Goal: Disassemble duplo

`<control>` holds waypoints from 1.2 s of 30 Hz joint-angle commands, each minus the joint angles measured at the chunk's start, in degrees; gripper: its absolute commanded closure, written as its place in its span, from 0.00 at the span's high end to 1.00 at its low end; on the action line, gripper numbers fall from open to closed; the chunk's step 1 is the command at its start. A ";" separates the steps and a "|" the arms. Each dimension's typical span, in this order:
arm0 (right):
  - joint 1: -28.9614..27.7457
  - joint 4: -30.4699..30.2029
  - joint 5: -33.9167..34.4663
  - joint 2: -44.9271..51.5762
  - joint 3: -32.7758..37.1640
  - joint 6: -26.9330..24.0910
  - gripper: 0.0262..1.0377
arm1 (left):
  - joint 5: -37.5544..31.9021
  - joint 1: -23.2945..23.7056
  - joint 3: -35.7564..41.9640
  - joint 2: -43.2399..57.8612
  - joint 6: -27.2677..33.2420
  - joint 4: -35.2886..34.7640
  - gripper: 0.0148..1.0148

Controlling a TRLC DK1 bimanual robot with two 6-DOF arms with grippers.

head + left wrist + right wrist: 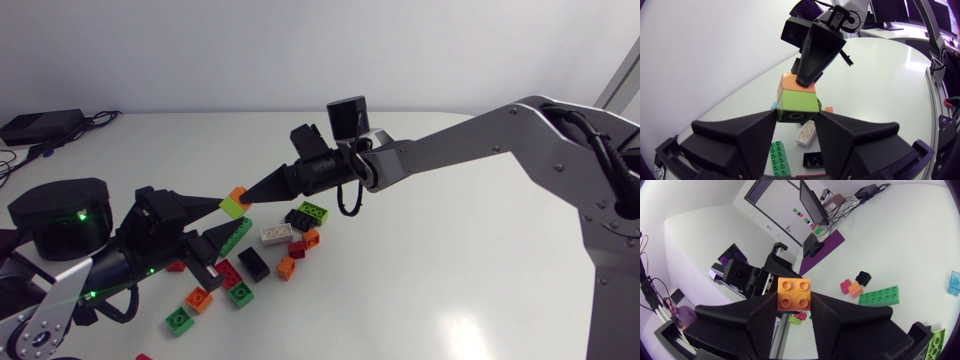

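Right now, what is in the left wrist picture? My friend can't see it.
The black left pincer grips a lime-green plastic brick with an orange plastic brick stuck on top, which the black right pincer pinches. Beneath them, a white brick, a long green brick and a black brick lie on the white table.

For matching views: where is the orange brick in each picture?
Head view: orange brick at the right gripper's tip.
Left wrist view: the brick tops the lime brick, ahead of the left gripper.
Right wrist view: brick between its gripper's fingers.
Shared landmark: long green brick on the table.
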 commanded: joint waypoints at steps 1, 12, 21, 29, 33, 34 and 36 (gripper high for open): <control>0.64 1.75 -0.09 -2.03 -0.71 -0.04 0.06 | 1.99 -0.44 -0.62 0.65 0.53 0.26 0.31; -0.50 2.36 0.09 -1.33 -0.36 0.05 0.06 | 1.99 0.00 -0.62 0.65 3.17 1.05 0.32; 0.90 2.45 0.09 -1.68 -0.89 -0.13 0.06 | 1.99 0.53 -1.41 -1.63 2.56 1.49 0.40; 0.55 2.63 0.17 -1.42 -0.80 -0.22 0.06 | 1.99 0.88 -1.15 -2.07 2.56 1.49 0.12; -0.24 2.80 0.61 -1.51 -0.54 -0.22 0.06 | 1.99 1.14 -1.15 -2.25 2.56 1.49 0.12; -0.59 2.80 0.79 -1.59 -0.45 -0.22 0.06 | 1.99 1.14 -1.15 -2.34 2.56 1.49 0.12; -1.38 2.89 1.14 -1.59 -0.27 -0.31 0.06 | 1.99 1.14 -1.06 -2.42 2.56 1.49 0.12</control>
